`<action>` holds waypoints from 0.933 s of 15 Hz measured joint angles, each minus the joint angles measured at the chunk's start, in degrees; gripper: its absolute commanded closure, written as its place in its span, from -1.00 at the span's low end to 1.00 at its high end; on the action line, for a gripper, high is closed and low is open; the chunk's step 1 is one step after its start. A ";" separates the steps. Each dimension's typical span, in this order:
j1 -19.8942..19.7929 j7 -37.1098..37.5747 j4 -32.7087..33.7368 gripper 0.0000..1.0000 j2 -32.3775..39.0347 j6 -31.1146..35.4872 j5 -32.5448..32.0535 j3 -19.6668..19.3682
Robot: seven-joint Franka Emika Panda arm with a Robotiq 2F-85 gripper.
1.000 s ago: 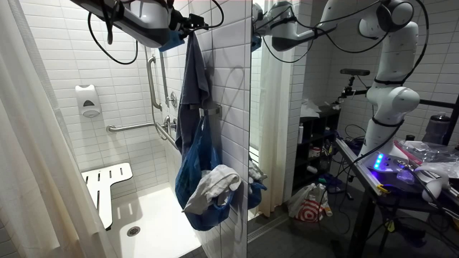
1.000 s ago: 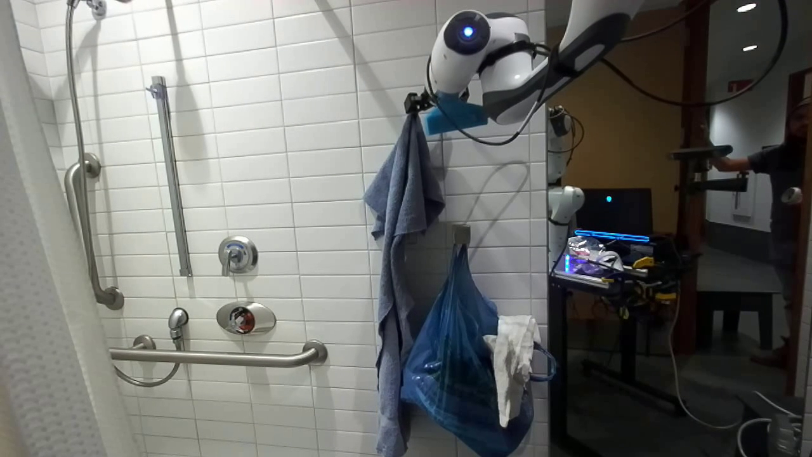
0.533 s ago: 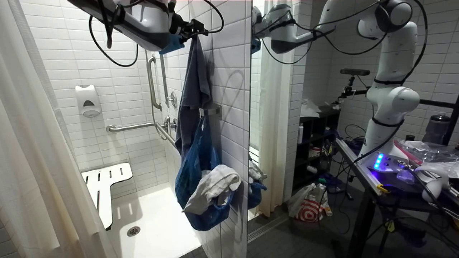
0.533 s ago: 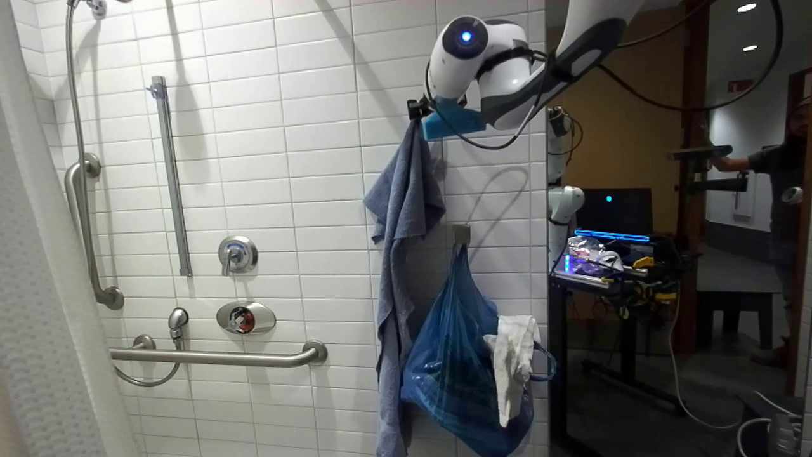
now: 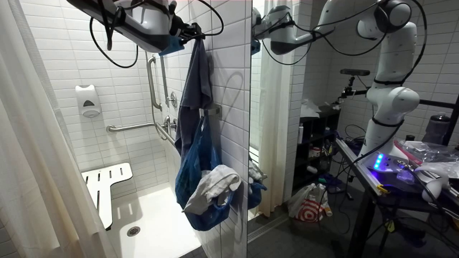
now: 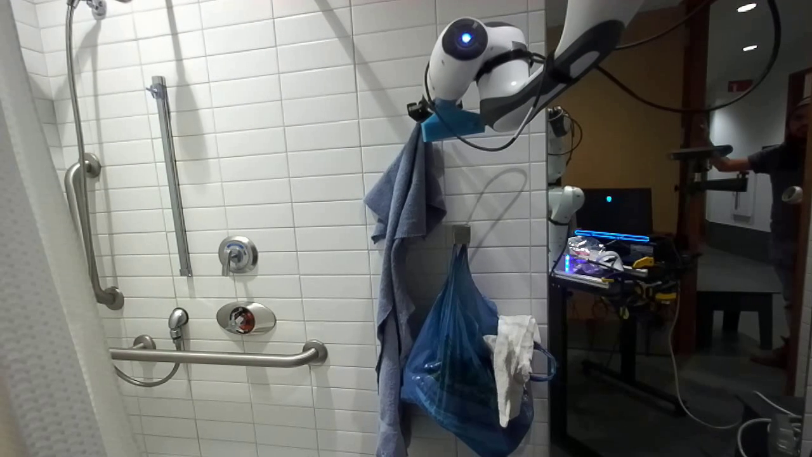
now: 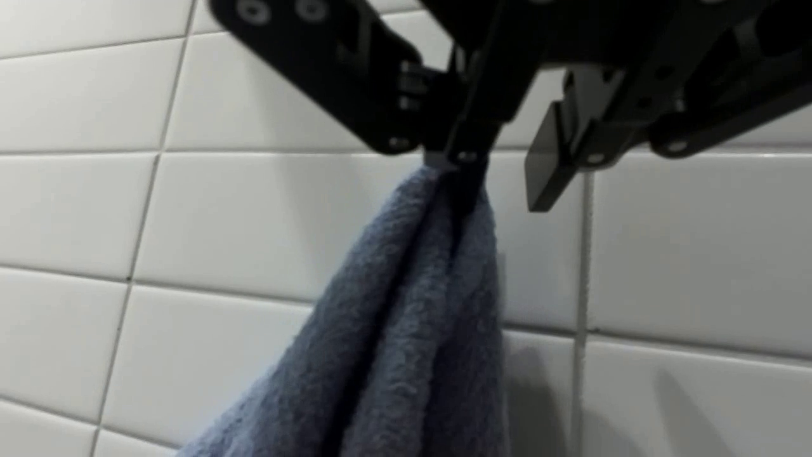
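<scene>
White-tiled shower wall makes up the bkgd. Blue-gray towel hangs in front, its top bunched at one finger of the gripper. Jaws stand apart w/ tile showing btwn the pads; can't tell what bears the towel's wt., since its tip's hidden. Beside it, in both ext. views, blue plastic bag hangs from metal hook, white cloth over its rim; grab bar is farther off, same wall.

A blue-grey terry towel hangs in long folds, its top gathered to a narrow peak. Below a wider draped corner, a slim length drops beside the blue bag.
</scene>
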 measured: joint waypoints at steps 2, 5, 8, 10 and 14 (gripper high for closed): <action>0.00 0.00 0.00 1.00 0.01 0.10 0.00 0.00; 0.00 0.00 0.00 0.36 0.03 0.16 0.00 0.00; 0.00 0.00 0.00 -0.02 0.03 0.16 0.00 0.00; 0.00 0.00 0.01 -0.31 0.03 0.16 0.06 0.00; 0.00 0.00 0.01 -0.89 0.03 0.16 0.08 0.00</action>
